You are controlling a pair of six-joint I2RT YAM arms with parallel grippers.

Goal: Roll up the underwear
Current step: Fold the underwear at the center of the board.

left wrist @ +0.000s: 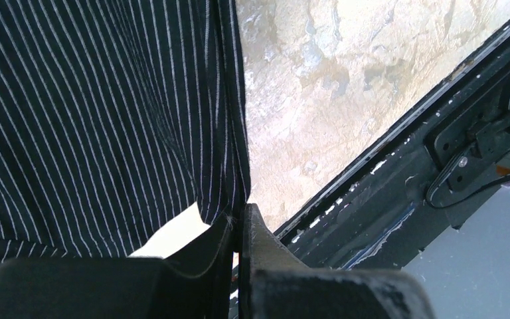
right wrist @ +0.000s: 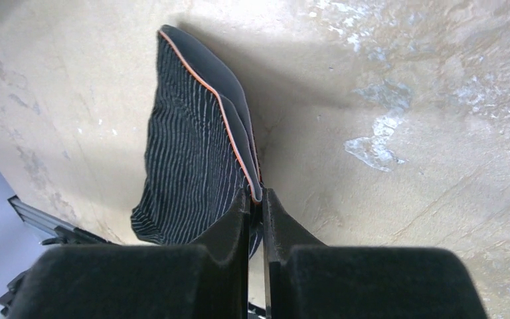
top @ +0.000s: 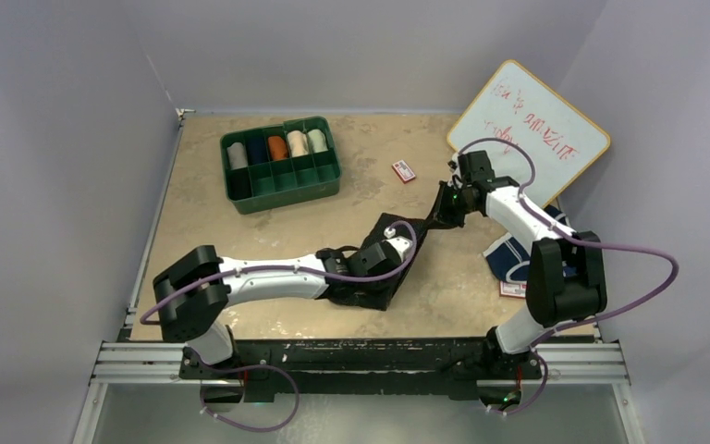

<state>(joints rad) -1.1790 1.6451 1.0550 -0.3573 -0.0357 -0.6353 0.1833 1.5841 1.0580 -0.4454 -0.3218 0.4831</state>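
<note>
The black underwear (right wrist: 186, 159) is a soft ribbed brief. It is dark with fine pale lines running along it, and it has a smooth band edged in thin orange trim. You are holding it stretched between both arms, at the middle of the worktop (top: 333, 222).

Your right fingers (right wrist: 275, 229) are pressed together on the trimmed band. They pinch its edge, so the cloth hangs away from them and casts a shadow on the worktop below. Your left fingers (left wrist: 260, 239) are also pressed together, pinching a corner of the hem, and the striped cloth spreads out to their left. From above, the rest of the brief lies crumpled under your left wrist.

The navy underwear (top: 510, 255), blue with white edging, lies flat to the right of your right fingers, close beside that arm. A small red-and-white card (top: 404, 170) lies just beyond the two sets of fingers, and a second card (top: 513, 289) touches the near edge of the navy brief. The print on both is too small to read.

Well beyond your left fingers sits a green tray (top: 287, 178) with a row of rolled cloths (top: 277, 146) in its far compartments. Beyond your right fingers, a whiteboard (top: 536, 129) leans against the wall. Its red handwriting is not legible.
</note>
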